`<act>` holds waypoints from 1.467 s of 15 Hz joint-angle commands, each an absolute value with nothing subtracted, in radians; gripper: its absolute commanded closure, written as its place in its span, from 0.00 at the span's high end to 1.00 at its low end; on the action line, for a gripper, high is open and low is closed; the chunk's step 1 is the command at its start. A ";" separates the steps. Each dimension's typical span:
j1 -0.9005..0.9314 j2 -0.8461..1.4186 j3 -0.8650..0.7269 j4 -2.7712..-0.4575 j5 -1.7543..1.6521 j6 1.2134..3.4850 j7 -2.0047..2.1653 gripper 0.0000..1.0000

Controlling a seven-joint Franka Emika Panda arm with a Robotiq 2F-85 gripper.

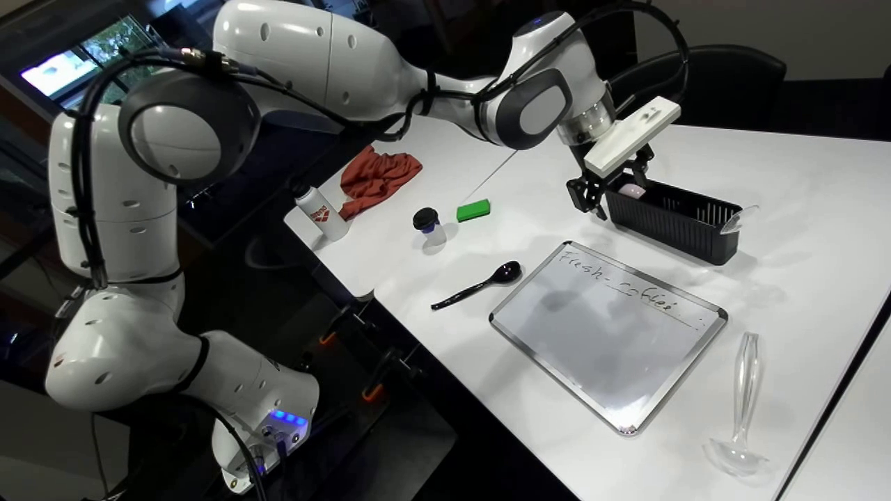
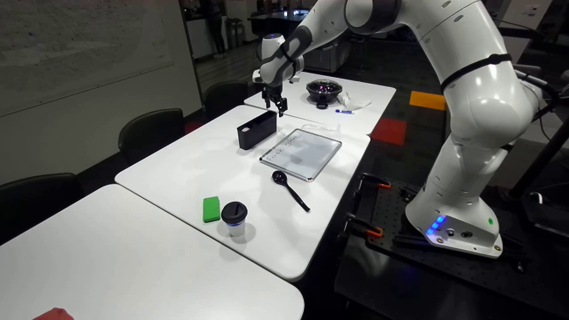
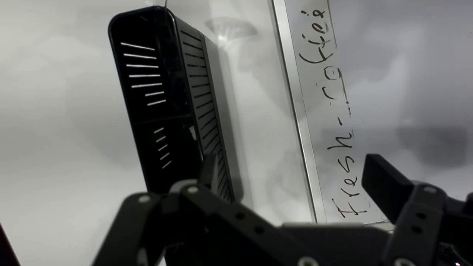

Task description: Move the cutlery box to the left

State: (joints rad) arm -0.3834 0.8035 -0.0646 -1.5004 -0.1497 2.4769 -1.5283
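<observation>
The cutlery box is a small black oblong bin with ribbed, slotted sides, upright on the white table. It also shows in an exterior view and in the wrist view, where its near end is hidden behind the gripper. A small pale thing lies inside one end, and a clear plastic piece sticks out at the opposite end. My gripper is open and empty. In the wrist view its left finger overlaps the box's long side and its right finger is over the whiteboard. The gripper touches nothing.
A framed whiteboard lies beside the box. A black spoon, a clear ladle, a green block, a lidded cup, a bottle and a red cloth lie around. A black bowl stands further off.
</observation>
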 commanded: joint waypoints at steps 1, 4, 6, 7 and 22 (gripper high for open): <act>-0.382 0.805 -0.064 -1.496 -0.148 2.474 -1.530 1.00; -0.420 0.847 -0.017 -1.442 -0.113 2.461 -1.595 1.00; -0.421 0.882 -0.012 -1.403 -0.111 2.459 -1.615 1.00; -0.416 0.897 -0.017 -1.386 -0.117 2.457 -1.614 1.00; -0.415 1.182 0.000 -0.992 -0.105 2.324 -1.618 1.00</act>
